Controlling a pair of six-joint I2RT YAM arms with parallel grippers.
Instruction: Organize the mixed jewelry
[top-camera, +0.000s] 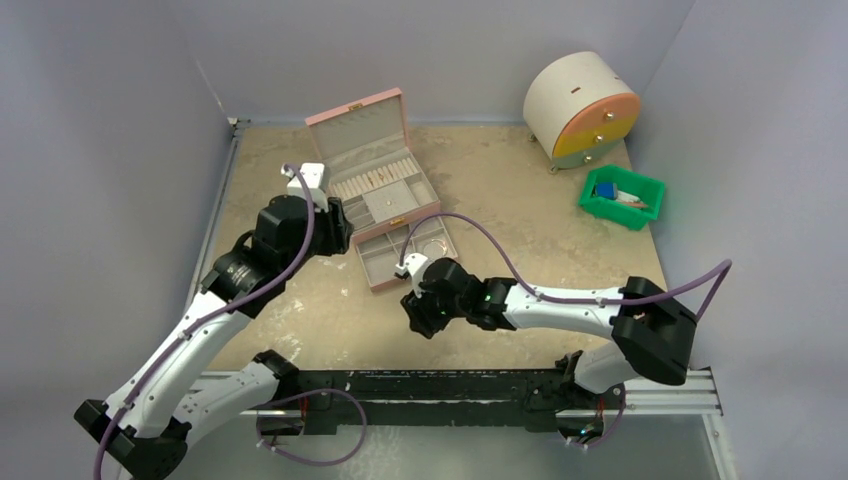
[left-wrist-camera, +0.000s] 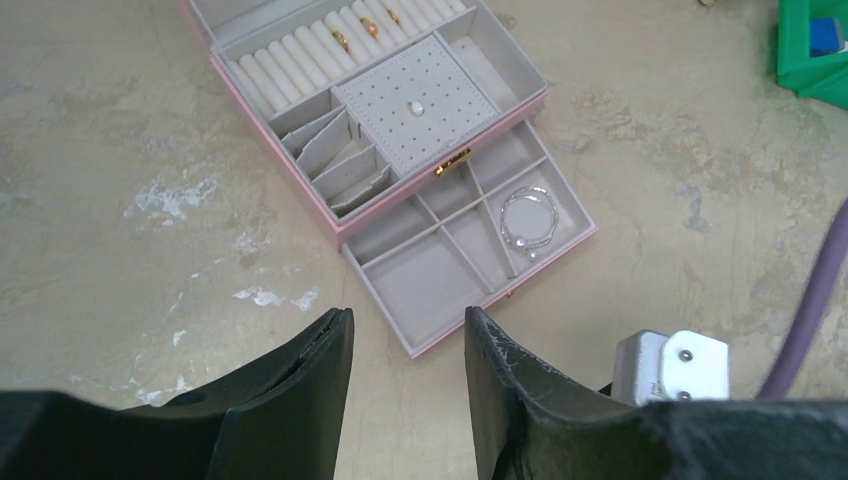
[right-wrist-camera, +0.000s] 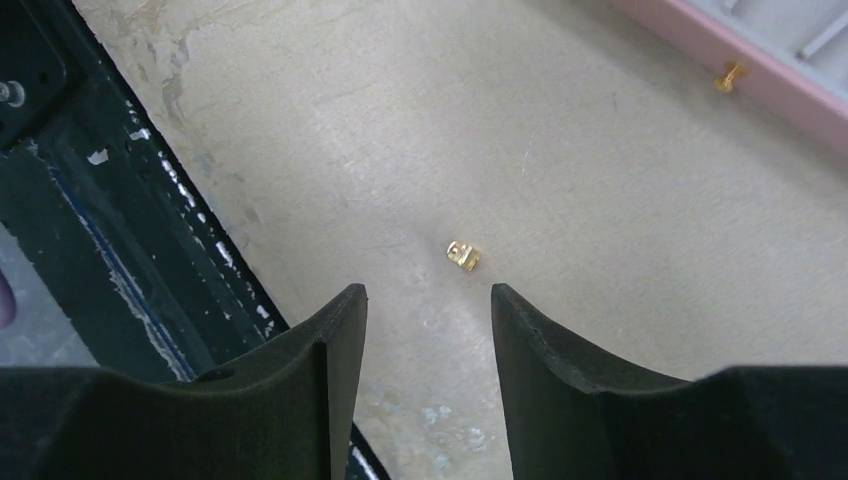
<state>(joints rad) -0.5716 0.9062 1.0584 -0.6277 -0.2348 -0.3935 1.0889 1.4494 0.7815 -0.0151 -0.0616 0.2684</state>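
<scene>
Soft, even light, faint shadows, mostly sharp focus

Mottled beige table (top-camera: 560, 220), pink box (top-camera: 360, 125) stood open at the back, round drum (top-camera: 575, 105) and green bin (top-camera: 612, 214) set far right, tiny gold stud (right-wrist-camera: 463, 256) left near the front rail.

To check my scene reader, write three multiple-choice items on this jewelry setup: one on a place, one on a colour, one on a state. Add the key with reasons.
1. The silver bracelet lies:
A) in the green bin
B) in a compartment of the pulled-out drawer
C) on a ring roll

2. The tiny piece ahead of the right claw is:
A) blue
B) gold
C) black

3. The right claw is:
A) open and empty
B) shut on a ring
C) shut on the bracelet

Key:
1. B, it rests on the drawer's grey lining.
2. B, it glints gold on the table.
3. A, its fingers stand apart around nothing.
</scene>
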